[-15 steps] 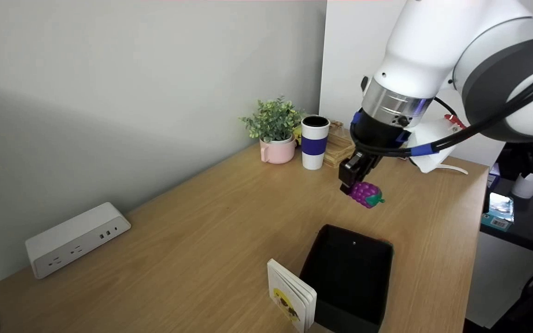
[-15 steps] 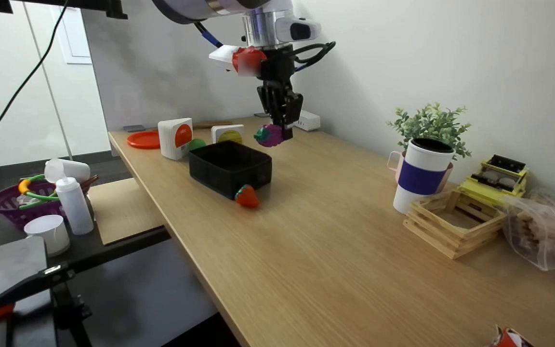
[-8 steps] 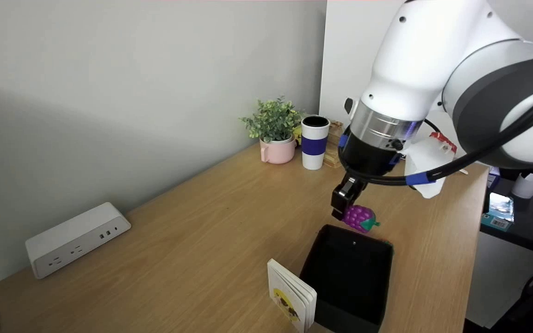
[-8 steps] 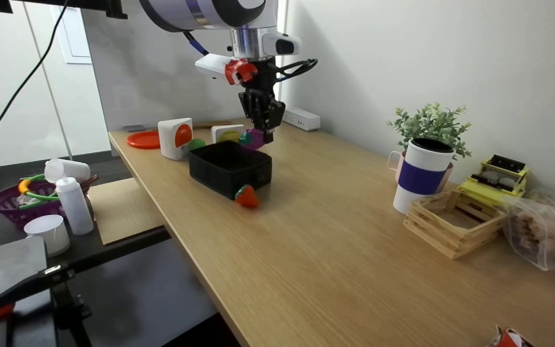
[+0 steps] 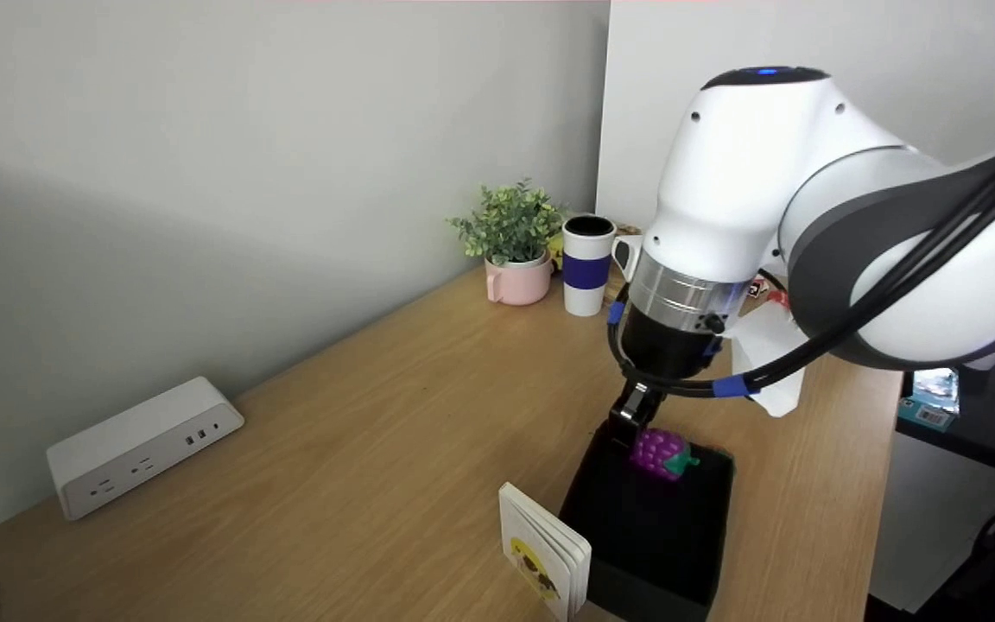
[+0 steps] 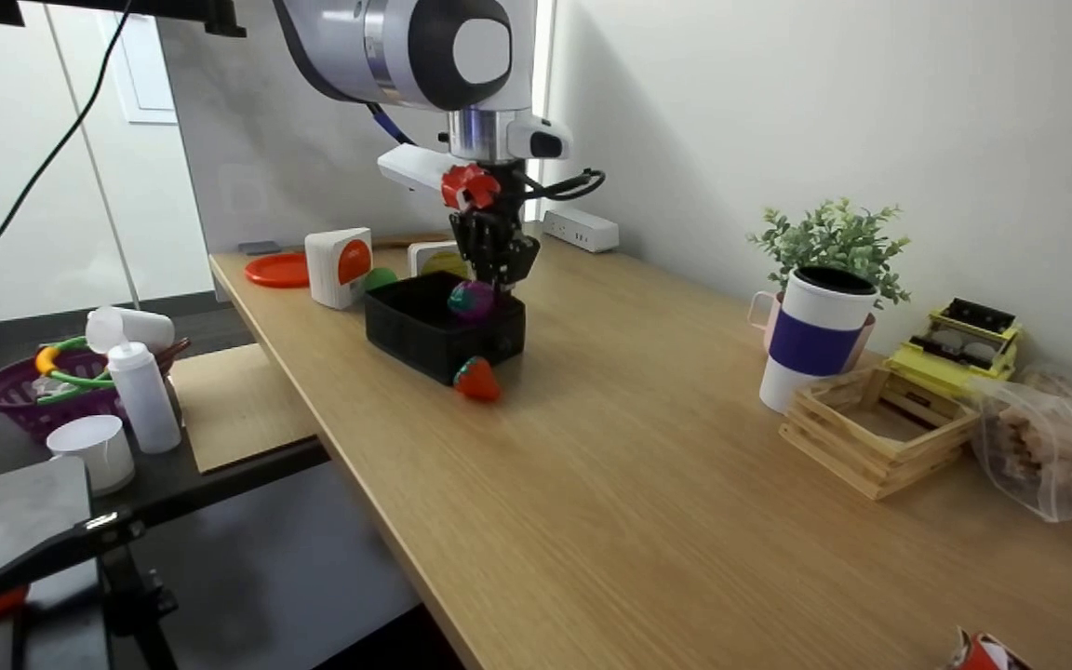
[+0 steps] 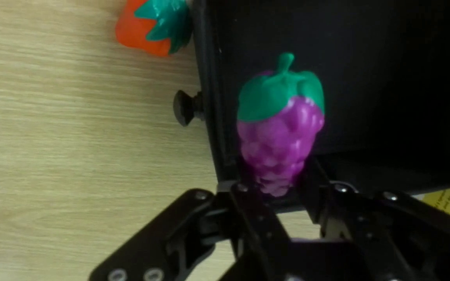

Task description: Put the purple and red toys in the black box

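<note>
The purple toy (image 5: 660,453) is a grape-like fruit with a green cap and stem; it also shows in an exterior view (image 6: 472,301) and in the wrist view (image 7: 279,132). My gripper (image 7: 277,177) is shut on its narrow lower end, with a finger on each side. The toy hangs inside the black box (image 5: 636,544), near one end wall; I cannot tell whether it touches the floor. The box (image 6: 424,342) is open-topped. The red toy (image 6: 477,380), a strawberry with green leaves, lies on the table against the box's outside; it also shows in the wrist view (image 7: 139,31).
A standing board book (image 5: 541,549) is beside the box. Another book (image 6: 339,268), a green ball (image 6: 380,277) and a red plate (image 6: 277,270) stand behind it. A tumbler (image 5: 587,263), potted plant (image 5: 515,242), wooden crate (image 6: 876,433) and power strip (image 5: 148,449) are farther off.
My gripper has moved down and over the black box with the purple toy held. The toy has gone from above the table to inside the box's rim. The red toy has not moved.
</note>
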